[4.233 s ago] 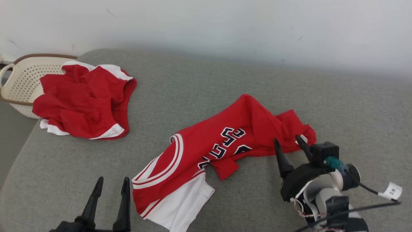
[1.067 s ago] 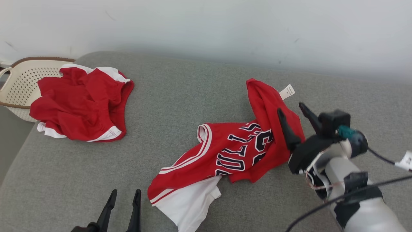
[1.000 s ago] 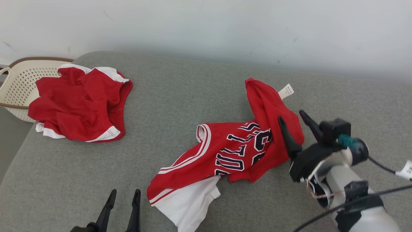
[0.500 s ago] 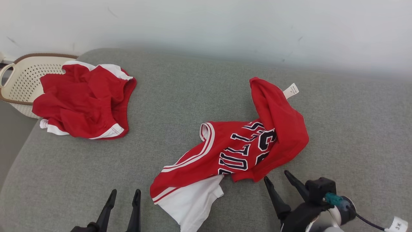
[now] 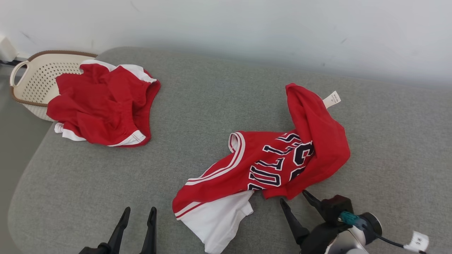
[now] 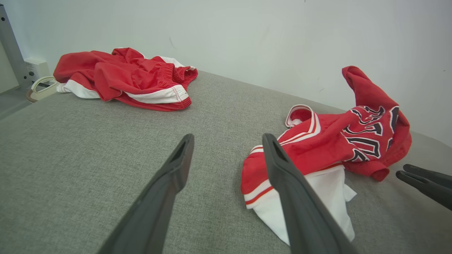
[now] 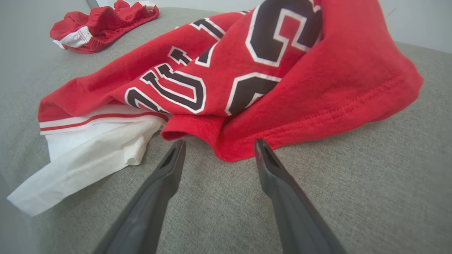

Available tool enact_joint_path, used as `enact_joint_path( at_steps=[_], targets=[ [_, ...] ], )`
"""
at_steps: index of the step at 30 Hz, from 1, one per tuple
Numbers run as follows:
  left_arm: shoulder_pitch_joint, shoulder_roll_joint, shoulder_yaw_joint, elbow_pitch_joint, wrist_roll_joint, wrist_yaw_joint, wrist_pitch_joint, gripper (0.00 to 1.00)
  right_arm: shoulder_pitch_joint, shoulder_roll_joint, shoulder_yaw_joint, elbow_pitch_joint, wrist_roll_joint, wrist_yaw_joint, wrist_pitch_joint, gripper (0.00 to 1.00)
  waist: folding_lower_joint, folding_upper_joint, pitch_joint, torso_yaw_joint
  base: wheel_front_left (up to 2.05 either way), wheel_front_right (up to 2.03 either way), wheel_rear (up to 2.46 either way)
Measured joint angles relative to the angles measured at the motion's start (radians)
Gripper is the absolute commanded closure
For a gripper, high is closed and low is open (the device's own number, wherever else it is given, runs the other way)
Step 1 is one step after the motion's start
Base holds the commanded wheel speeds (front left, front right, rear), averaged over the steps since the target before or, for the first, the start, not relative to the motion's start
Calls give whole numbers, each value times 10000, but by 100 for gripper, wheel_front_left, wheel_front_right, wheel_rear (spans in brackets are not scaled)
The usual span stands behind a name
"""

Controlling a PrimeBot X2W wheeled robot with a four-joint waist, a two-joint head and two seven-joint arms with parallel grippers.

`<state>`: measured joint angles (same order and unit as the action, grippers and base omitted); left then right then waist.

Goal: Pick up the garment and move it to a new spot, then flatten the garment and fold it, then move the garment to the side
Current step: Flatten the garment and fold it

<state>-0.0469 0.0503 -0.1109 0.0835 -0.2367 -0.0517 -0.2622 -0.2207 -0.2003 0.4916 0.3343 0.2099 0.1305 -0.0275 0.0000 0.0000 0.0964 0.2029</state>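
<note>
Poising my open right gripper (image 5: pixel 293 196) just beside the jersey (image 5: pixel 272 165), ready to spread its hem; left gripper (image 5: pixel 140 209) open, empty, near the jersey.

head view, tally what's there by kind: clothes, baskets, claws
garments: 2 (jersey, shorts)
basket: 1
claws: 2 (left claw, right claw)
total: 5
</note>
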Motion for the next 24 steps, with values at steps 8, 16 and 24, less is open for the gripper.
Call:
enact_joint_path(
  at_steps=[8, 16, 24],
  targets=[
    [-69, 2, 13, 123, -12, -42, 0, 0, -1011, 224, 351, 1724, -510, 0, -368, 100, 0, 0, 25, 290, 0, 0, 0],
    [-74, 2, 132, 165, -15, -21, 0, 0, -1447, 305, 311, 2715, -826, 0, -1482, 100, 0, 0, -143, 277, 0, 0, 0],
    [312, 2, 104, 138, -128, 105, 0, 0, -472, -372, -349, 1450, -1083, 0, -1622, 100, 0, 0, -412, -158, 0, 0, 0]
  ],
)
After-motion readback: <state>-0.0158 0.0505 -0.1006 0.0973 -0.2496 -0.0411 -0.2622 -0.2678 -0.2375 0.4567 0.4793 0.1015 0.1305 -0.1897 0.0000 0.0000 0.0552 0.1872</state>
